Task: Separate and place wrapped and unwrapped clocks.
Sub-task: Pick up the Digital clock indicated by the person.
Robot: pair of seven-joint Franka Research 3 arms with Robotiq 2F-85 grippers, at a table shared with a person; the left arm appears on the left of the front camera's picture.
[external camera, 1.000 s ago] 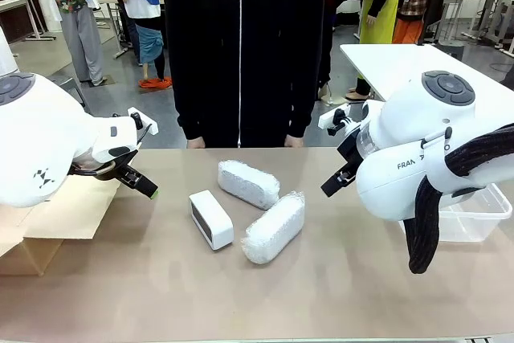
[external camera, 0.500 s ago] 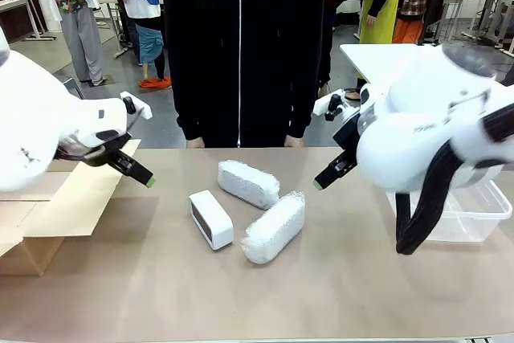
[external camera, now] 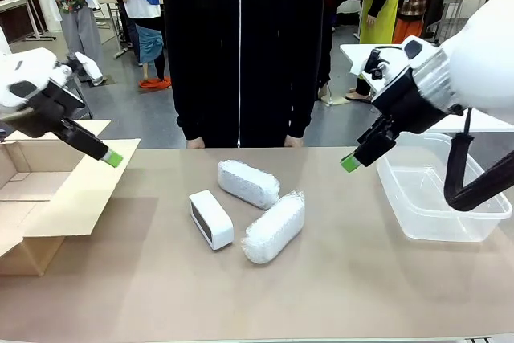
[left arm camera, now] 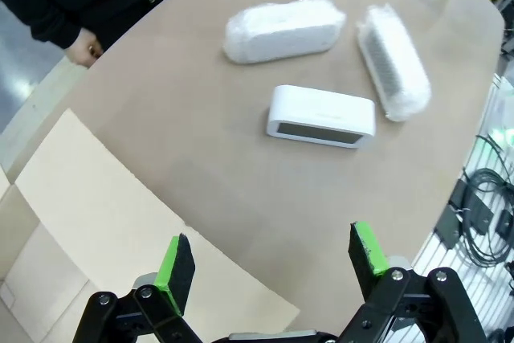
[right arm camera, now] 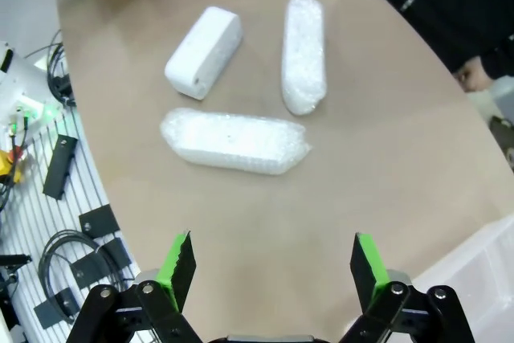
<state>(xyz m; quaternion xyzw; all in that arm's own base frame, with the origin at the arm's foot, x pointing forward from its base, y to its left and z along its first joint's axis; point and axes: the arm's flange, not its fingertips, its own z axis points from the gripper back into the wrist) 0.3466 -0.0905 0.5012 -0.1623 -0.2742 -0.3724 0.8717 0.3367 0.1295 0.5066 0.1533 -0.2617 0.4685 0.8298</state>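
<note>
The bare clock (external camera: 210, 219) lies at the centre of the table (external camera: 361, 287), dark face turned toward the cardboard box (external camera: 48, 198); the first wrapped bundle (external camera: 248, 184) lies just behind it; the second wrapped bundle (external camera: 274, 226) lies just beside it on the right; all three sit between the box and the plastic tub (external camera: 450, 214), probably the two sorting bins. The left gripper (left arm camera: 273, 251) hangs above the box flap; the right gripper (right arm camera: 273, 267) hangs near the tub; both have fingers spread and hold nothing, presumably ready for a first pick.
</note>
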